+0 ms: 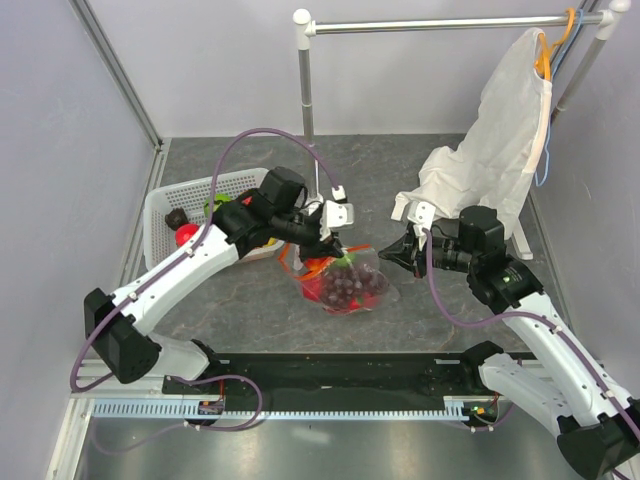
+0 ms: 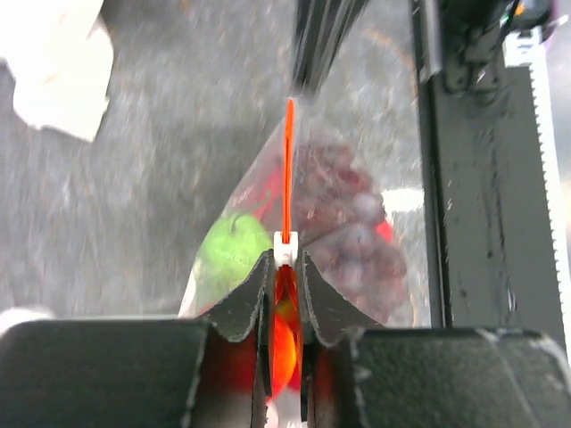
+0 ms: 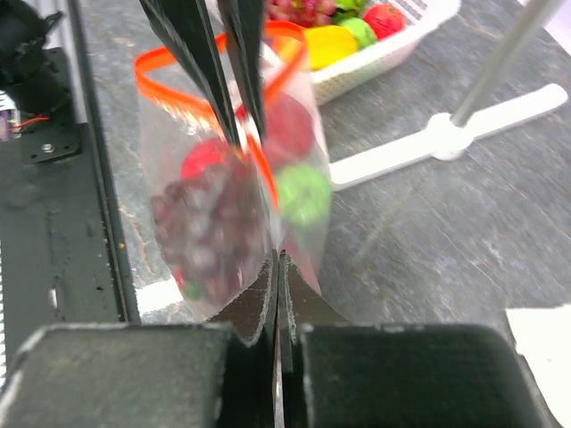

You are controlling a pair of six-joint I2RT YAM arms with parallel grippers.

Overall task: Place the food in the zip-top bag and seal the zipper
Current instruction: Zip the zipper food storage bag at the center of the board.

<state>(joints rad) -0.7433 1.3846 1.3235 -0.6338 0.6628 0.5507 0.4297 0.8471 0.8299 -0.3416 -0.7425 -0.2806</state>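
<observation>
Clear, thin and slippery-looking, the zip-top bag (image 1: 372, 292) sagged at the bench's (image 1: 450, 180) middle under the food (image 1: 340, 283), so its stiffer orange zipper (image 2: 288, 169) seemed the surest hold: left fingers (image 2: 241, 303) clamped it, right fingers (image 3: 250, 303) were shut just beside the bag

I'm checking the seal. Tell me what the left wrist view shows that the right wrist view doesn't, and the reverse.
Only right wrist: the white basket holding more food, and the rack's foot. Both: the zip-top bag, its orange zipper, the white slider at the left pincer's fingertips, purple grapes, a green piece, and the right pincer shut just beside the bag, the left on the zipper.
</observation>
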